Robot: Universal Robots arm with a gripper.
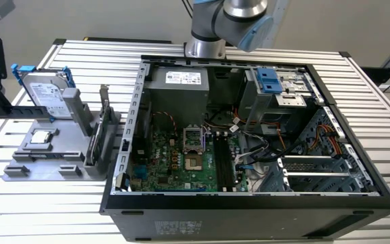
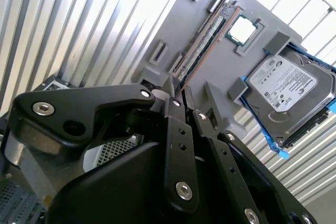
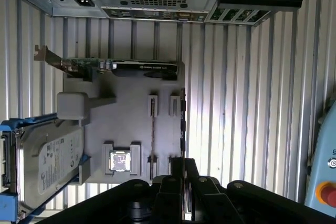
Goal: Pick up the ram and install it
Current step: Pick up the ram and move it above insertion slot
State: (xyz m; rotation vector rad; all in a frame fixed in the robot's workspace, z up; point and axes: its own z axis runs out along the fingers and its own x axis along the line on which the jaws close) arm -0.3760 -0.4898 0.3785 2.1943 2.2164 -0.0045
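Clenched on one end of the ram [image 2: 207,38], as far as can be judged, is the gripper [image 2: 179,90]: in both wrist views the dark board is seen running straight out from between the jaws, its coppery contact edge bared.

In the exterior view the ram is held roughly level above the grey parts tray [image 1: 46,162], at nine o'clock of the open computer case [image 1: 249,201]. One pair of the slotted holders [image 3: 174,106] on the tray appears vacant, so the pick-up is judged done.

Installation is judged not yet done. The black memory slots [image 1: 223,162] on the motherboard [image 1: 168,173], at three o'clock of the processor socket [image 1: 191,155], look unfilled, and the ram is well apart from them, outside the case.

On the tray are seated a hard drive [image 1: 42,94] at twelve o'clock, a processor chip [image 1: 41,136] near the middle and a graphics card [image 1: 103,129] at three o'clock.

A white label is borne by the hard drive, another by the power supply [image 1: 181,77]. A pale sticker is fixed to the case's outer wall, and pale lettering runs along the card's edge. No wording on any of them is made out.
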